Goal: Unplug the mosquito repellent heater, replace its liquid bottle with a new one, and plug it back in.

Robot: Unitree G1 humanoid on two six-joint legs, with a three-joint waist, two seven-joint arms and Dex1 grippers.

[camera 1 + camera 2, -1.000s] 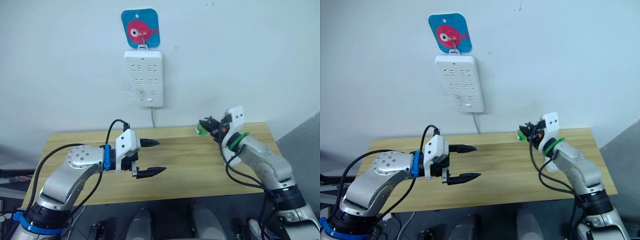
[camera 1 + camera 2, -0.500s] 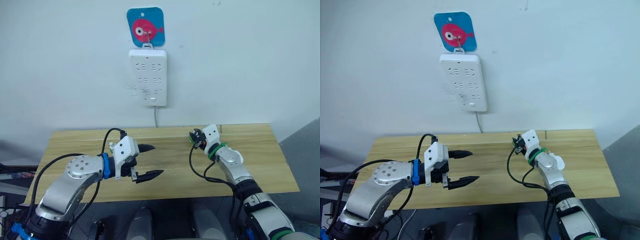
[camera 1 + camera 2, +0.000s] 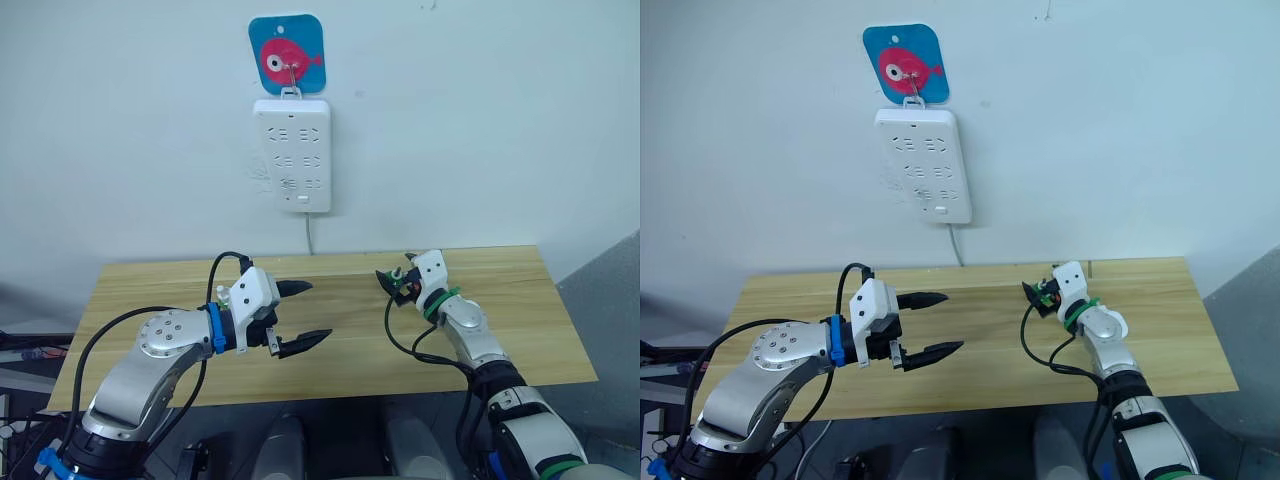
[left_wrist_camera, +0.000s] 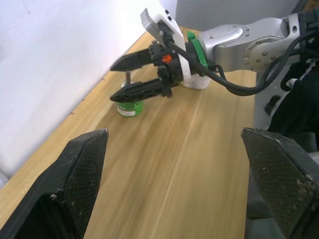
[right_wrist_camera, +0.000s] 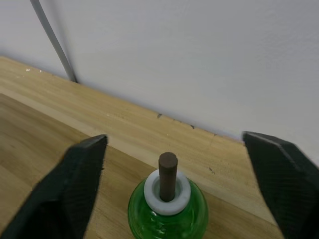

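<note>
green bottle (image 5: pixel 167 217) (brown wick) | white power strip (image 3: pixel 292 154) | blue-pink fish hook (image 3: pixel 287 55)

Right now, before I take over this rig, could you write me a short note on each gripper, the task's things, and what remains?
Left gripper: open, empty, hovering over the wooden table.
Right gripper: open, low at the table's wall side, fingers on either side of the green liquid bottle; just released it.
Bottle: upright on the table, brown wick up; I cannot tell whether it is new or old.
Power strip: on the wall, sockets look empty, so unplugging appears done.
Left: fit the new bottle into the heater, then plug it back in.
</note>
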